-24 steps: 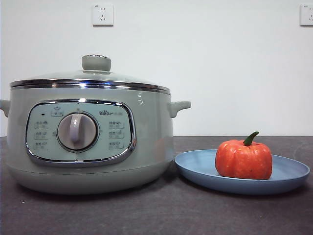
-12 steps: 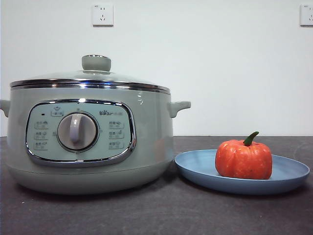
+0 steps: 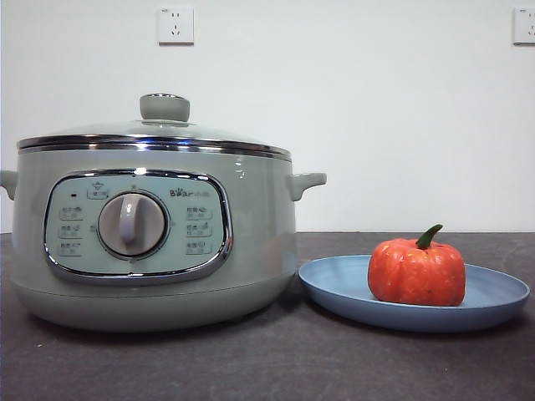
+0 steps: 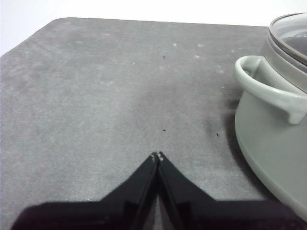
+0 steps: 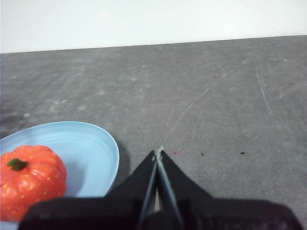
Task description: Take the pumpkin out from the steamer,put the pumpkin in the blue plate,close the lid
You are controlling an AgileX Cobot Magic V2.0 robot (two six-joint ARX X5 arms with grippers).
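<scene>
The sage-green steamer (image 3: 150, 238) stands at the left with its glass lid (image 3: 155, 135) closed on it. The orange pumpkin (image 3: 416, 271) sits upright in the blue plate (image 3: 334, 284) to the steamer's right. My left gripper (image 4: 157, 155) is shut and empty above the bare table, beside the steamer's side handle (image 4: 266, 91). My right gripper (image 5: 159, 152) is shut and empty above the table, just beside the blue plate (image 5: 93, 148) that holds the pumpkin (image 5: 31, 179). Neither gripper shows in the front view.
The dark grey table (image 3: 276, 359) lies under everything. Two wall sockets (image 3: 175, 25) sit on the white wall behind. The table's far rounded corner (image 4: 57, 24) shows in the left wrist view.
</scene>
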